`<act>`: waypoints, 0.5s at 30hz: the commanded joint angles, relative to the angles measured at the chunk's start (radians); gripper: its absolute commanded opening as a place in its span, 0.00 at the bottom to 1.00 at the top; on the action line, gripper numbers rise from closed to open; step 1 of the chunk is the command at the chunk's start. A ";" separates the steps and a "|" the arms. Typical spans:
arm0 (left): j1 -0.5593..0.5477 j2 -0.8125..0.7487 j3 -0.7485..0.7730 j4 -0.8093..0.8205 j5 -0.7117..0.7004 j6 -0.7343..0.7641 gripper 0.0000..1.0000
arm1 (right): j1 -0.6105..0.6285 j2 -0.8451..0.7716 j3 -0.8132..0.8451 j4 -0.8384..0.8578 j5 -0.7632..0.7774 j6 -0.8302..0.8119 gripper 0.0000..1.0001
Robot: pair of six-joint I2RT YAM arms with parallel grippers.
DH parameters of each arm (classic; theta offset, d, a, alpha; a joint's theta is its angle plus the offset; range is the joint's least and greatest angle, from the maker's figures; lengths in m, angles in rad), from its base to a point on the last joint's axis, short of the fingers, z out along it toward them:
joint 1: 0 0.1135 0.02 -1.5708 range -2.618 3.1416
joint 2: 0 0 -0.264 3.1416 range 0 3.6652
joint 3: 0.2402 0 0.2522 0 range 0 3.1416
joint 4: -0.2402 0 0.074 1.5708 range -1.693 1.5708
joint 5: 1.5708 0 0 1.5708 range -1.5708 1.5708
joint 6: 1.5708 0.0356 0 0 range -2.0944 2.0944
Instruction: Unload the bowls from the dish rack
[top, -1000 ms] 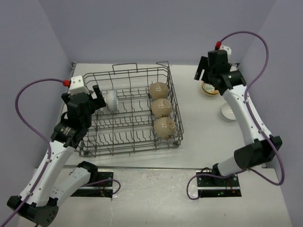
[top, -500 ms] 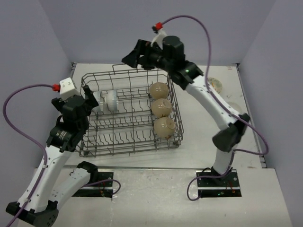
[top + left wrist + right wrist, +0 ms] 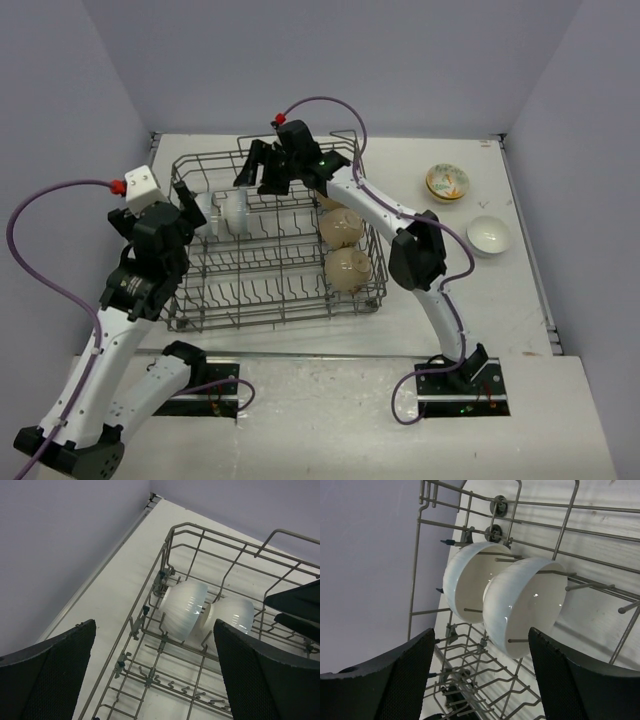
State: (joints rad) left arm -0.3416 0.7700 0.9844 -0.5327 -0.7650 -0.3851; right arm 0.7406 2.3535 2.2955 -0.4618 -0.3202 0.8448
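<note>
The grey wire dish rack (image 3: 280, 300) stands left of centre. Two white bowls (image 3: 235, 210) stand on edge side by side between tines at its far left. They also show in the left wrist view (image 3: 184, 609) and the right wrist view (image 3: 530, 605). Two beige bowls (image 3: 342, 228) lie along its right side, and a third is mostly hidden under the right arm. My left gripper (image 3: 192, 218) (image 3: 155, 680) is open and empty just left of the white bowls. My right gripper (image 3: 258, 172) (image 3: 480, 675) is open and empty above them.
A yellow bowl with a painted inside (image 3: 447, 182) and a white bowl (image 3: 489, 234) sit on the table right of the rack. The right arm stretches across the rack's far right corner. Purple walls close in the table on three sides.
My right arm swung from the yellow bowl at the far right across to the rack's far left, over the white bowls. My left gripper drew back left off the white bowl.
</note>
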 commanded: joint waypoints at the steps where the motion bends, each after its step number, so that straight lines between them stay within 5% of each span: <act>1: 0.012 -0.024 -0.001 0.036 0.001 -0.006 1.00 | 0.009 0.012 0.056 0.035 -0.054 0.036 0.75; 15: 0.013 -0.037 -0.006 0.036 0.006 -0.001 1.00 | 0.045 0.091 0.044 0.074 -0.091 0.050 0.70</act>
State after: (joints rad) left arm -0.3359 0.7418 0.9829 -0.5320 -0.7555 -0.3840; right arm 0.7753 2.4229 2.3169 -0.4309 -0.3634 0.8753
